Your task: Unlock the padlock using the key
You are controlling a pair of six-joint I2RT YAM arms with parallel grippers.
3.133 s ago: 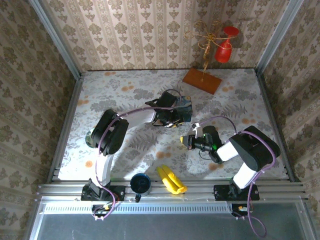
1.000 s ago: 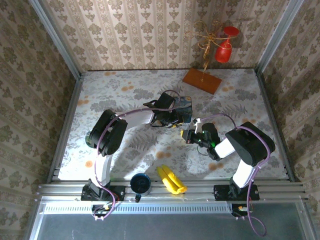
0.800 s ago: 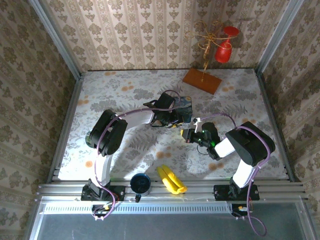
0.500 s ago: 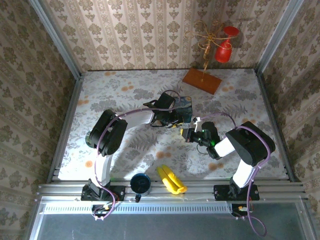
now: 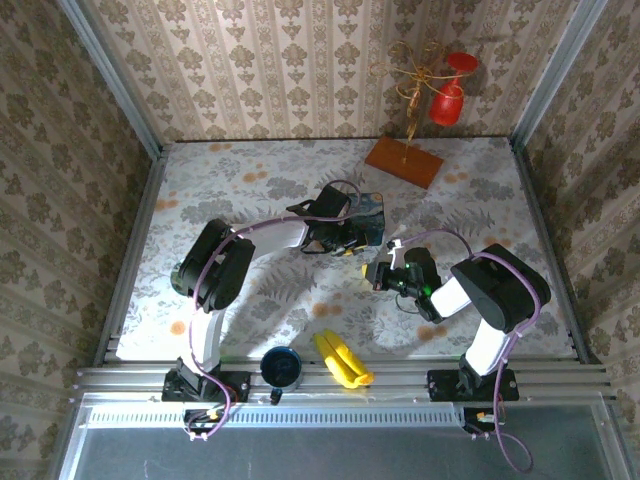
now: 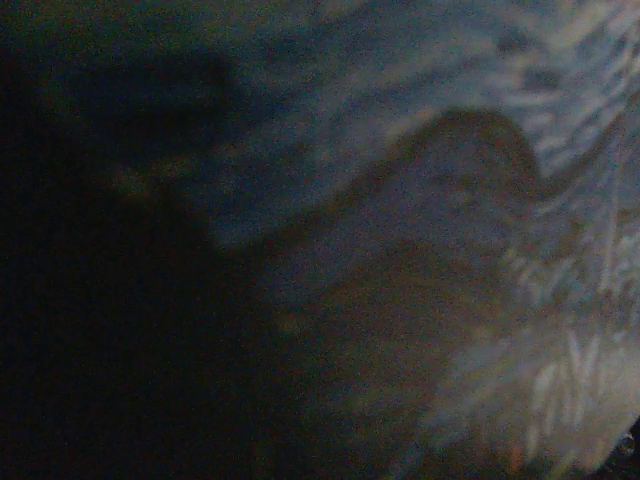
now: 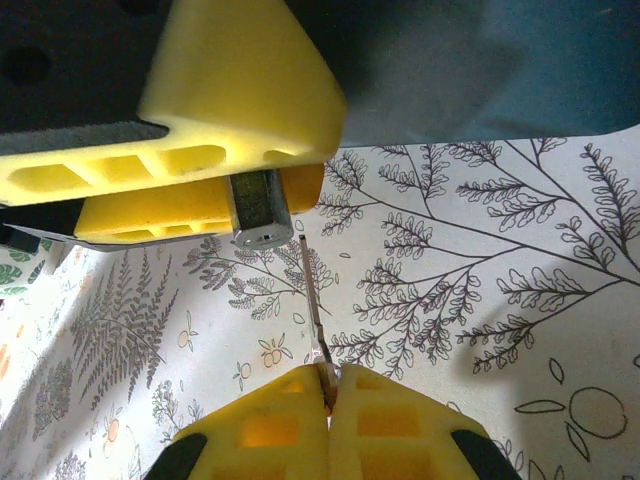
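Note:
In the right wrist view my right gripper (image 7: 326, 378) is shut on the key (image 7: 313, 300), whose thin blade points up. The blade's tip ends just right of the padlock (image 7: 258, 212), a small silver body with its end face turned toward me. The yellow fingers (image 7: 200, 150) of my left gripper (image 5: 350, 245) are clamped on the padlock. Key tip and lock face are close together but apart. From above, my right gripper (image 5: 373, 272) sits just below and right of the left one. The left wrist view is dark and blurred, pressed against a blue print.
The blue painting-printed box (image 5: 370, 210) lies right behind the left gripper. A wooden base (image 5: 403, 160) with a wire stand and red goblet (image 5: 448, 100) stands at the back. A banana (image 5: 342, 360) and a dark mug (image 5: 282, 367) rest near the front edge.
Over three seconds my right gripper has carried the key toward the left gripper. In the last second both arms barely move.

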